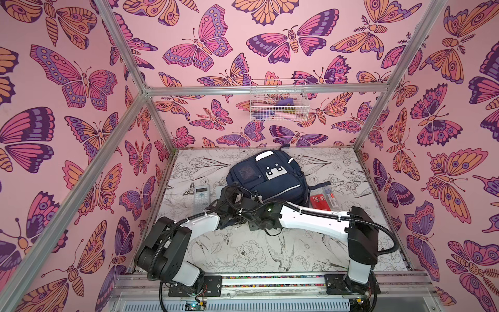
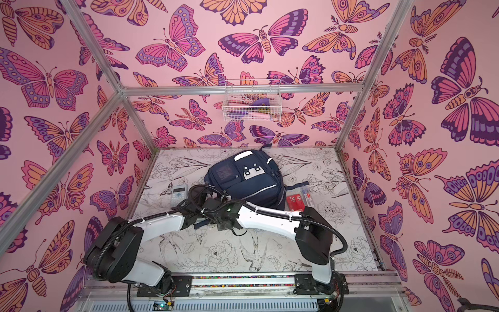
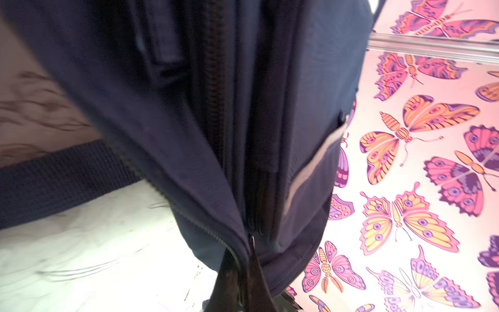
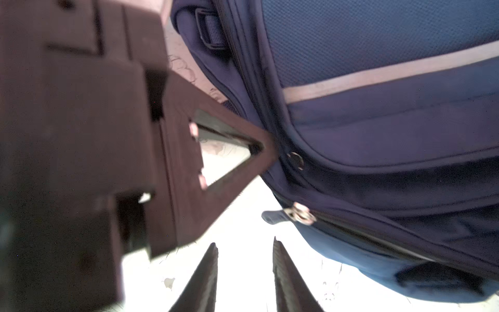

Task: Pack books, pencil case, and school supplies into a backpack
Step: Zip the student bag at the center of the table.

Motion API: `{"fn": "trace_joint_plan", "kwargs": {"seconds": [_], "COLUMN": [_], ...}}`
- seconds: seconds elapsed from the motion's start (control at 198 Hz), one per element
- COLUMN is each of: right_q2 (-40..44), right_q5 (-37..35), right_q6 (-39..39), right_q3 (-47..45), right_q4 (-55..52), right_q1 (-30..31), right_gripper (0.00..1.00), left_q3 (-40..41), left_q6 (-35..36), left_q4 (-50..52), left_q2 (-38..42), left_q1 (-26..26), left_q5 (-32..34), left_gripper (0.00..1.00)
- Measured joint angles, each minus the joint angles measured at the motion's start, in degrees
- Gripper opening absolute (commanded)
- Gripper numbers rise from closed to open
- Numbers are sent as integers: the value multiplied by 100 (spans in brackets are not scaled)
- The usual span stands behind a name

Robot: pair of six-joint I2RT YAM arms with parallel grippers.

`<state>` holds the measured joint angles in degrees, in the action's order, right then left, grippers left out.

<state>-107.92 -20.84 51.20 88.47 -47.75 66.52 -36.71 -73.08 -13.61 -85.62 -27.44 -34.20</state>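
Barely started, I judge: the backpack (image 1: 266, 178) looks partly unzipped, the calculator (image 1: 202, 198) waits by the counter's (image 1: 243, 251) left edge, the left gripper (image 3: 244, 281) has its fingers pinched on the bag's zip seam, and the right gripper (image 4: 244, 243) holds its fingers apart and empty.

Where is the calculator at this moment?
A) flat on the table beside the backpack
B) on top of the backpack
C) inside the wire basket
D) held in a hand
A: the calculator lies flat on the table, beside the backpack on the left arm's side.
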Motion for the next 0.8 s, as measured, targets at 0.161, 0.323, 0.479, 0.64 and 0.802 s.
{"fn": "trace_joint_plan", "kwargs": {"seconds": [0.161, 0.323, 0.479, 0.64, 0.802], "right_q2": [-181, -157, -149, -223, -372], "right_q5": [-328, -619, -881, -1093, -1252], "right_q6": [245, 503, 686, 798, 841], "right_q3": [348, 369, 369, 413, 433], "right_q4": [-551, -1069, -1462, -1685, -1652], "right_q1": [-11, -11, -33, -118, -223], "right_gripper": [38, 38, 38, 39, 38], "left_q3": [184, 328, 326, 323, 321], "left_q6": [-400, -831, -1023, -1132, -1191], "left_q4": [-693, -1443, -1823, -2028, -2127], "left_q2": [-13, -203, -345, -372, -376], "left_q1": [-144, -262, -389, -476, -553], "left_q5": [-15, -37, -35, -26, 15], "left_gripper": [0, 0, 0, 0, 0]}}
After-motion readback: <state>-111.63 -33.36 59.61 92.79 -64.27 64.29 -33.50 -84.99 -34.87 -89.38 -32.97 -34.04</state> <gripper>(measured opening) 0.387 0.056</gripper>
